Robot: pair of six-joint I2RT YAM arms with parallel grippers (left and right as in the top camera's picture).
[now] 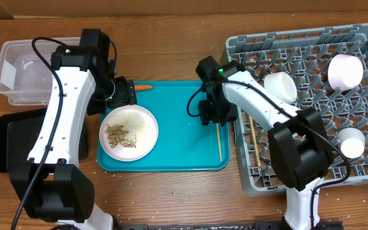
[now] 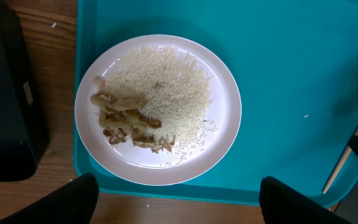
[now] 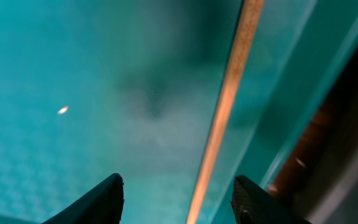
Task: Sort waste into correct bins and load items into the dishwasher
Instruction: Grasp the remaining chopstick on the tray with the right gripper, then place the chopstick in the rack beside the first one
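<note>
Currently low over teal tray point(image 3: 73, 155), with fingers of right gripper point(image 3: 178, 199) spread and chopstick point(image 3: 225, 106) flat between them, slightly off-centre. Expect rolling or slipping out if closed unevenly on so thin a stick. Left gripper point(image 2: 179, 202) likewise spread, plate point(image 2: 229, 124) beyond fingertips.

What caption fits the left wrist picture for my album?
Open left hand above a white plate of rice and beige scraps on a teal tray.
</note>
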